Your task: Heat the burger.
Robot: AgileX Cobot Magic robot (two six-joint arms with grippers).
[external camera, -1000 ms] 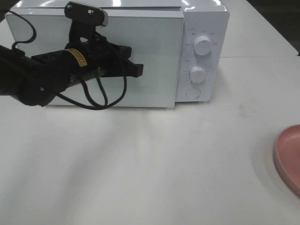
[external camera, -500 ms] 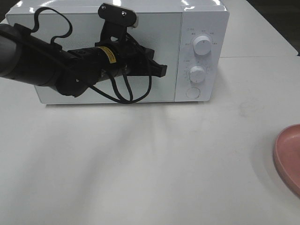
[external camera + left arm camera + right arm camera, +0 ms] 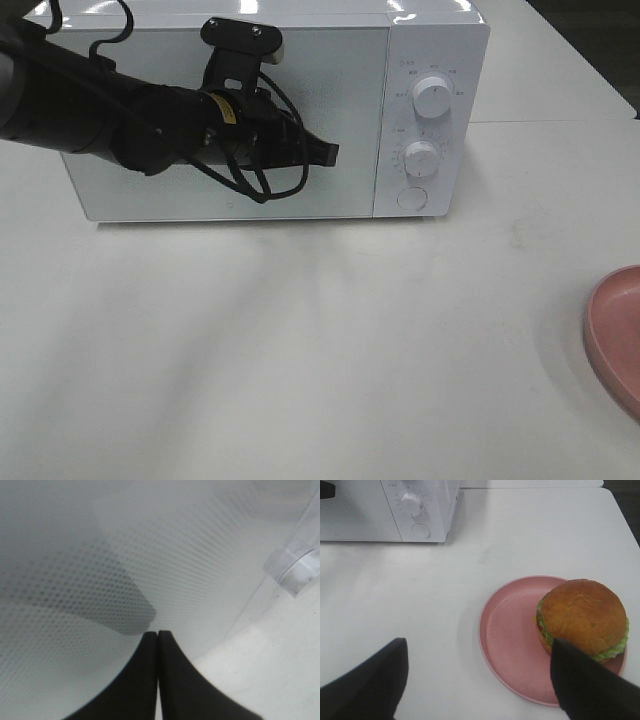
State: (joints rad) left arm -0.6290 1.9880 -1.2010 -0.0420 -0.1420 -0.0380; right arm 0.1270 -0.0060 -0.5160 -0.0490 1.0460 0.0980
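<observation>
Table, white and broad, carried a white microwave at its far edge with its door shut. Near the right edge a pink plate held the burger: golden-brown bun, green lettuce frilling out below. Above it the right gripper hung spread wide. Against the microwave door the left gripper reached level, jaws pressed together on nothing.

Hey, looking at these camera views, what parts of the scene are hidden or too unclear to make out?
- Burger: out of frame in the high view; only the plate edge shows there, cut by the right border.
- Microwave interior: hidden behind the dotted door in both the high and left wrist views.
- Dial labels: too small to read in the high view.
- Right gripper: only dark finger edges show, cut by the right wrist view's border.
</observation>
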